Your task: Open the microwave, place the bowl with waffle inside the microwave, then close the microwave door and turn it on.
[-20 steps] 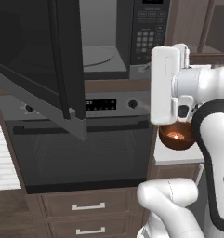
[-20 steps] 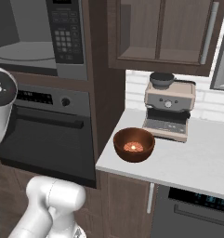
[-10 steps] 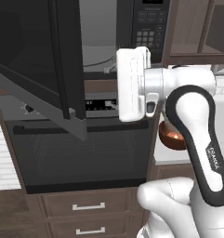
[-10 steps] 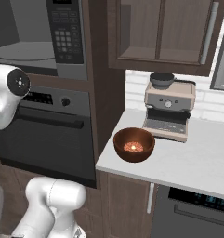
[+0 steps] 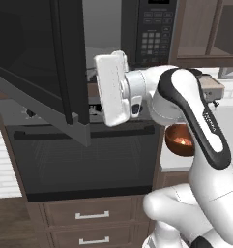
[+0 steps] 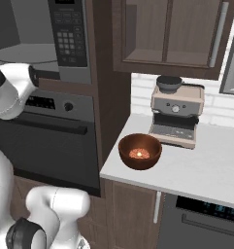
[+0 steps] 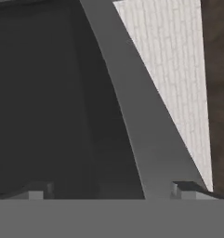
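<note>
Clearance explains it: dark glass grey-framed microwave door stands swung out; open claw empty beside it; reddish-brown wooden bowl waits on table.

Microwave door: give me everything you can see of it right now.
The microwave door is swung partly open toward the left, a large dark tinted glass panel in a grey frame, hanging out over the oven below. In the hand view its grey edge runs diagonally just ahead of the open gripper; contact cannot be told.
</note>
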Available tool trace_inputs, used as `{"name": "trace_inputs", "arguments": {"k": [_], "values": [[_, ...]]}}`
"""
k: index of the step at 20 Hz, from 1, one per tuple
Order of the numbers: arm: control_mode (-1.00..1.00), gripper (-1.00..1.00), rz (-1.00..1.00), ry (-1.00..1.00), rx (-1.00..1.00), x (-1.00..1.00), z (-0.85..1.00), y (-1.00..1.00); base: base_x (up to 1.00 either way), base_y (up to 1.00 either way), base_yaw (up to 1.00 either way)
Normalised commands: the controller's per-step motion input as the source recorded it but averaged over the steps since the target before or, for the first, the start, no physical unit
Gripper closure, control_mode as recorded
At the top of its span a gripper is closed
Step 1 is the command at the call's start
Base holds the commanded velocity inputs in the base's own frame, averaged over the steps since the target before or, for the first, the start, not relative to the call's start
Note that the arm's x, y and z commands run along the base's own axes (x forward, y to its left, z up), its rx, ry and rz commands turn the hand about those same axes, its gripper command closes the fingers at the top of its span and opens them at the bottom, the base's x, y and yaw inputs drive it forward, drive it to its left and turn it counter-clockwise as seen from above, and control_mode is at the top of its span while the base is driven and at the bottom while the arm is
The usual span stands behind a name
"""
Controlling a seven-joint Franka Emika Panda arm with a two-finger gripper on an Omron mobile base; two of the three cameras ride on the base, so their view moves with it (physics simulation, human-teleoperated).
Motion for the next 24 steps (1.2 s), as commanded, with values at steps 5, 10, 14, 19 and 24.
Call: {"name": "trace_inputs", "arguments": {"k": [5,10,14,19,24], "values": [[-1.0,-1.0,0.33,-0.24,0.0,0.23,-0.05,0.71,0.0,0.0,0.0],[-1.0,-1.0,0.22,-0.22,-0.03,0.24,-0.02,0.98,0.0,0.0,0.0],[-1.0,-1.0,0.17,-0.23,-0.03,0.06,-0.01,0.85,0.0,0.0,0.0],[-1.0,-1.0,0.08,-0.29,-0.01,-0.08,-0.04,0.22,0.0,0.0,0.0],[-1.0,-1.0,-0.12,-0.27,0.0,-0.57,-0.34,-0.99,0.0,0.0,0.0]]}}
